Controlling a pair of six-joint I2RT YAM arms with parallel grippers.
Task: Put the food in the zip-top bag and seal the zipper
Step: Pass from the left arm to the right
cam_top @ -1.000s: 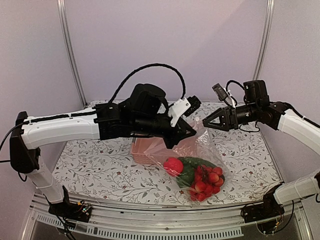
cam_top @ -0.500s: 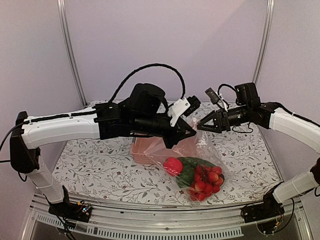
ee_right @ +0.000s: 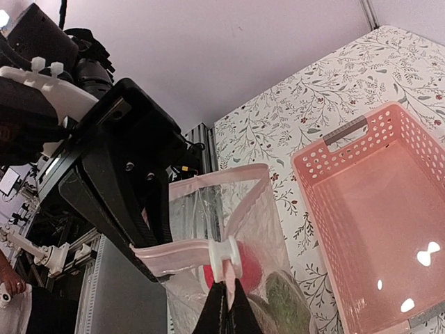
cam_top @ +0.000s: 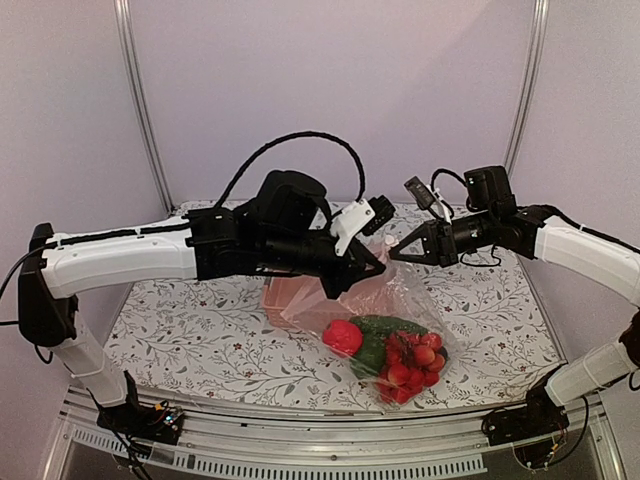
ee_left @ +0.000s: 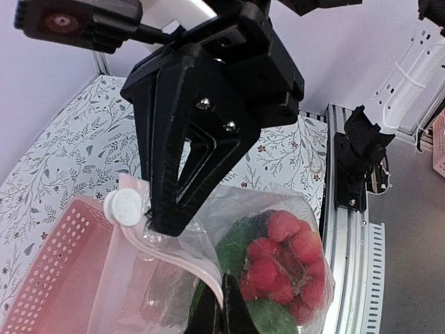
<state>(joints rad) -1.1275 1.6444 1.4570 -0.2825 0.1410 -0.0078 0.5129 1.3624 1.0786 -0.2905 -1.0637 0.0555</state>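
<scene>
The clear zip-top bag [cam_top: 405,300] hangs between both grippers above the table. Inside it lies the food: a cluster of small red fruits [cam_top: 412,362], a red-orange piece [cam_top: 343,336] and green produce [cam_top: 383,328]. My left gripper [cam_top: 378,268] is shut on the bag's mouth edge, its fingers [ee_left: 240,316] pinching the pale pink zipper strip [ee_left: 184,254]. My right gripper [cam_top: 394,253] is shut on the zipper [ee_right: 174,249] just below the white slider [ee_right: 226,259]. Part of the mouth behind the slider stands open.
The pink slotted basket [cam_top: 283,297] sits on the flowered table [cam_top: 190,340] behind and left of the bag, and looks empty in the right wrist view [ee_right: 375,216]. A metal rail [cam_top: 300,420] runs along the near edge. Both arms meet over the table's middle.
My right gripper moved left to the bag's mouth and went from open to shut on the zipper by the slider. The left arm kept its hold; the bag shifted slightly.
</scene>
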